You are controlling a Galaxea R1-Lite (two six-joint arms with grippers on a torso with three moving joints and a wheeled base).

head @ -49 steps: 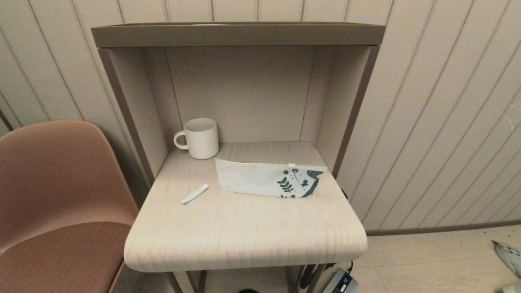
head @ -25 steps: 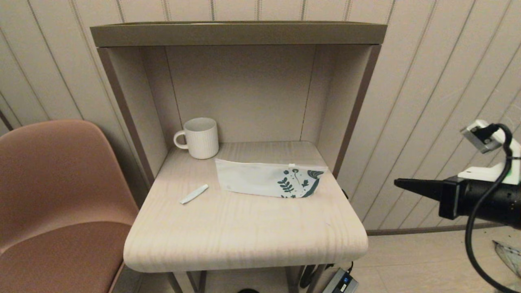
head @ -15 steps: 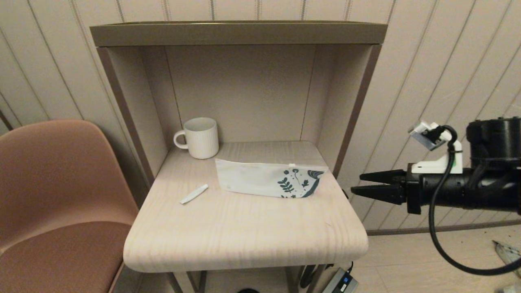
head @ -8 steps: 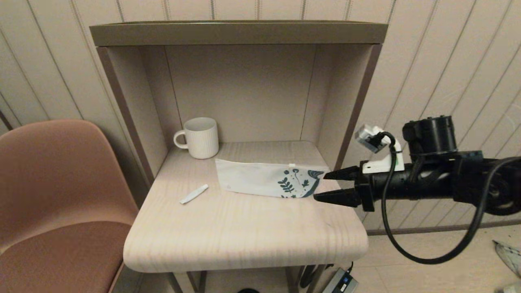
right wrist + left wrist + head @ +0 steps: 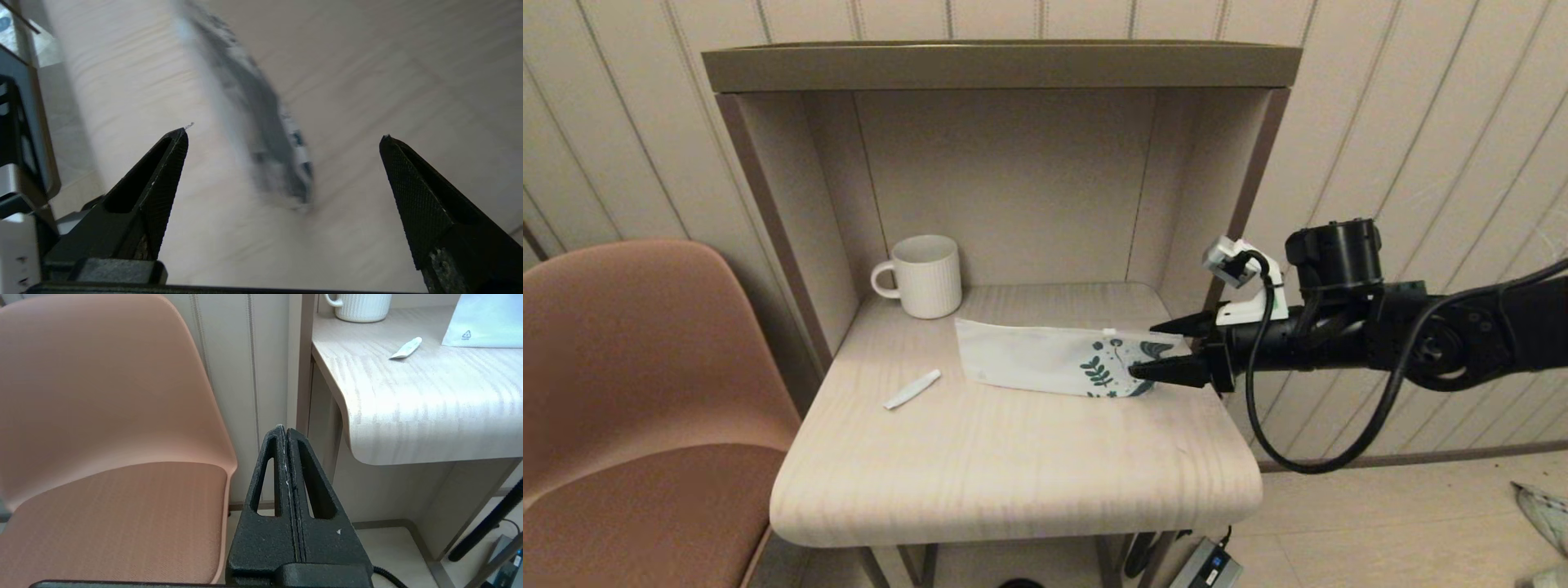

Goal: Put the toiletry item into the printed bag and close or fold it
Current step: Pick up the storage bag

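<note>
The printed bag (image 5: 1054,359) stands on its long edge on the wooden tabletop (image 5: 1013,457), its teal leaf print at the right end. My right gripper (image 5: 1153,349) reaches in from the right, open, its fingertips over that printed end with nothing held; in the right wrist view the printed end (image 5: 261,122) shows between the spread fingers. The toiletry item (image 5: 913,389), a slim white tube, lies left of the bag and shows too in the left wrist view (image 5: 405,348). My left gripper (image 5: 286,433) is shut and empty, low beside the table's left side, out of the head view.
A white ribbed mug (image 5: 923,276) stands at the back left inside the alcove. The shelf's side walls (image 5: 792,229) and top board (image 5: 1001,69) box in the rear. A pink chair (image 5: 629,392) stands left of the table. Cables and a power adapter (image 5: 1209,567) lie below.
My right arm has come in from the right and its open gripper now reaches over the bag's printed end. The bag, the tube and the mug have not moved.
</note>
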